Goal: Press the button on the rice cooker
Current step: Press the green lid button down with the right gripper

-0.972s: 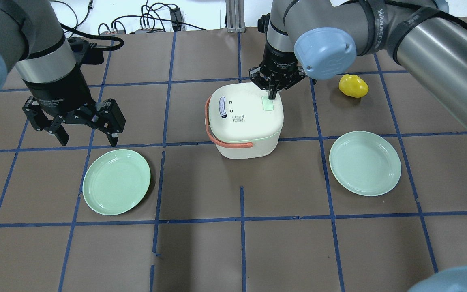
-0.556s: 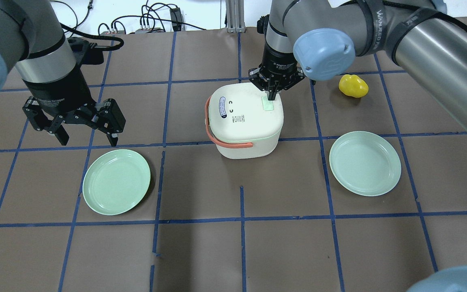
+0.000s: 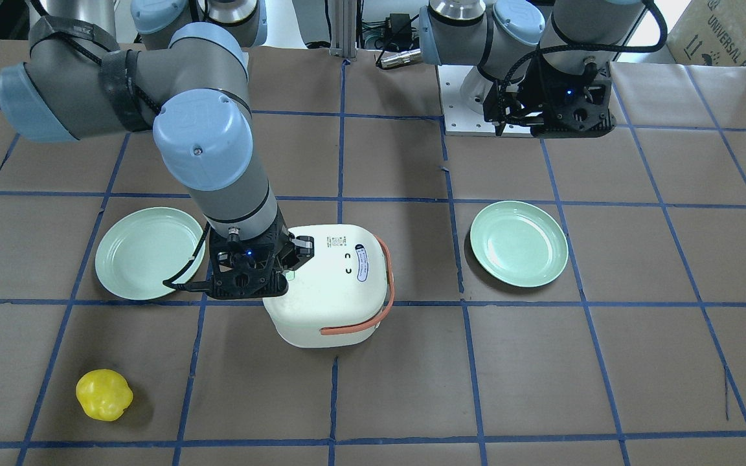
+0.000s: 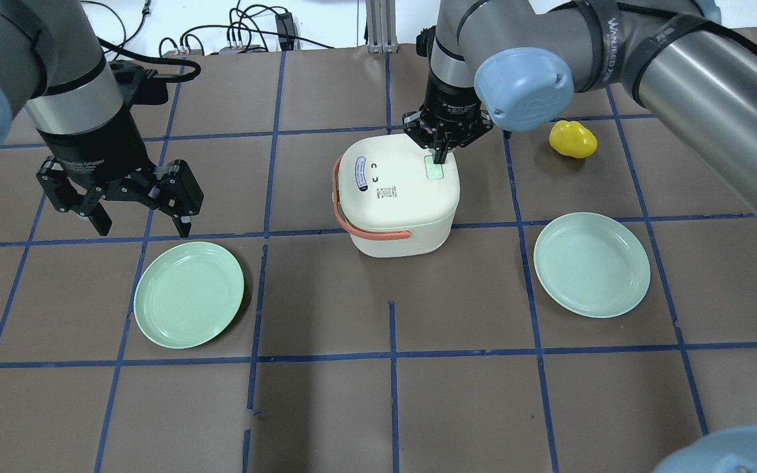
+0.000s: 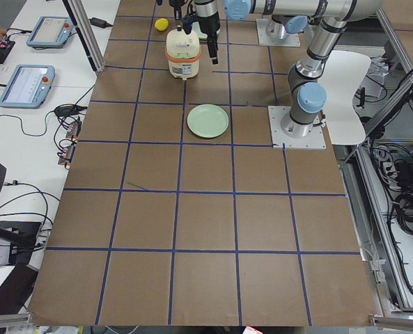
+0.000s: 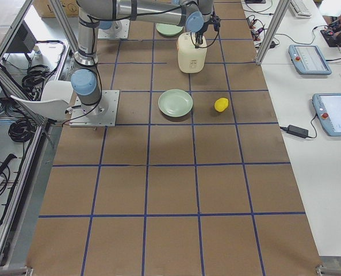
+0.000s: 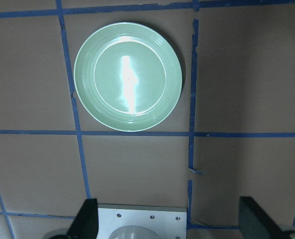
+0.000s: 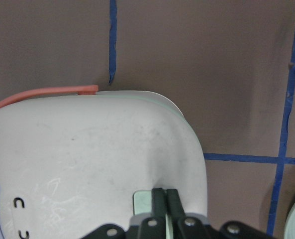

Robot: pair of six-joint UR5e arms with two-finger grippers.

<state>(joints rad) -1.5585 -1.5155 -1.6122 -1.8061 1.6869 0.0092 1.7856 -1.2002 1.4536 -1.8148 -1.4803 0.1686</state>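
A white rice cooker (image 4: 398, 197) with an orange handle stands mid-table; it also shows in the front view (image 3: 334, 285). Its pale green button (image 4: 434, 169) sits on the lid's far right side. My right gripper (image 4: 439, 156) is shut, its fingertips pointing down onto the button's far edge. In the right wrist view the closed fingers (image 8: 165, 199) rest on the button (image 8: 143, 201). My left gripper (image 4: 144, 228) is open and empty, hovering at the left beyond a green plate, far from the cooker.
A green plate (image 4: 188, 293) lies front left, also in the left wrist view (image 7: 128, 76). A second green plate (image 4: 591, 264) lies front right. A yellow pepper-like object (image 4: 572, 139) sits right of the cooker, close to the right arm.
The right gripper has not moved, fingertips still at the button. The left arm, cooker and plates have not moved.
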